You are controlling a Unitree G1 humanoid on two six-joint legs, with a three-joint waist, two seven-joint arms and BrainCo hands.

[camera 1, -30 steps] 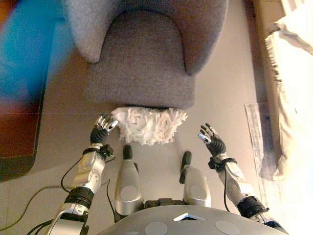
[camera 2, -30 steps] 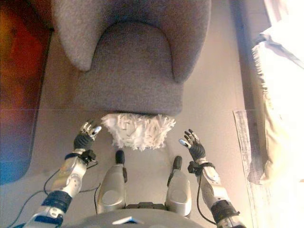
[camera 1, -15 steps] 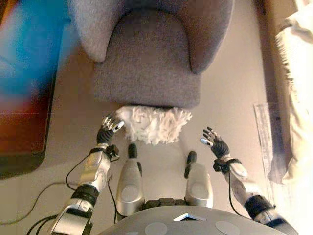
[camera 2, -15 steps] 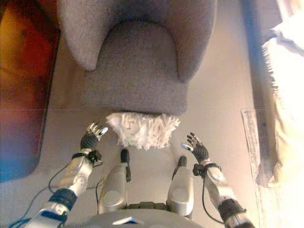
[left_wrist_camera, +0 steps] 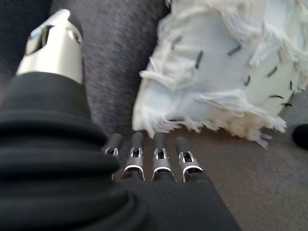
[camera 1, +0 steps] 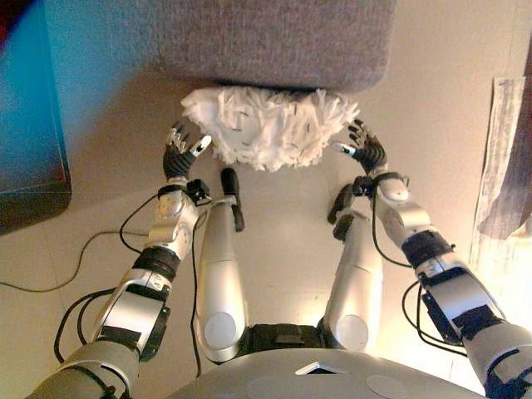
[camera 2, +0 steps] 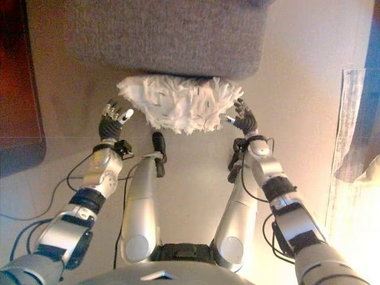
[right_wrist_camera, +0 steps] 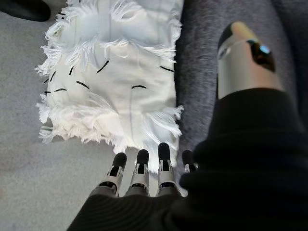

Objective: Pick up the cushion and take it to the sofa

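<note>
A white fringed cushion [camera 1: 266, 129] lies on the floor against the front of the grey sofa [camera 1: 274, 41]. My left hand [camera 1: 179, 154] is open just off the cushion's left edge, palm towards it. In the left wrist view the fingers [left_wrist_camera: 161, 154] stop just short of the cushion's fringe [left_wrist_camera: 216, 72]. My right hand [camera 1: 366, 151] is open at the cushion's right edge. In the right wrist view its fingertips [right_wrist_camera: 144, 166] reach the fringe of the cushion [right_wrist_camera: 110, 72]. Neither hand holds anything.
A dark mat [camera 1: 29, 125] lies on the floor at the left. A pale fringed rug [camera 1: 499, 158] lies along the right. The sofa's front blocks the way beyond the cushion.
The view has tipped down and closer to the floor. Both hands have come down to the cushion's two sides; the right hand has closed in on its right edge.
</note>
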